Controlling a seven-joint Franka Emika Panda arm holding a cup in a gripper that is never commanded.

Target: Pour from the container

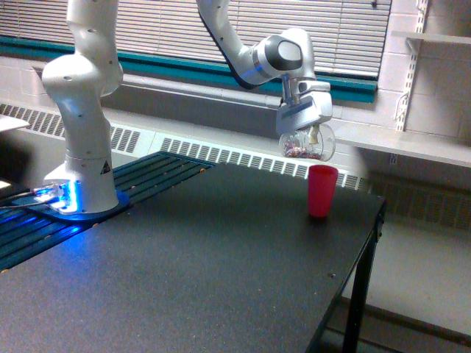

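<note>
Black table (221,250) carries the pink cup (322,190) near its far right edge. Your gripper (303,126) is closed round the container (307,144), which hangs tilted just above and left of the cup. Centre its lip over the cup, then tip slowly. Fingertips and the bits' level are hard to see.

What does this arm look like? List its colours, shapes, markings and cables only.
The arm is glossy white, built of rounded, bulbous segments with grey joint rings near the wrist. A small dark triangular mark sits low on its base column, which stands on a disc lit by a blue glow, with cables trailing beside it. The gripper is a boxy, pale grey-white block.
</note>
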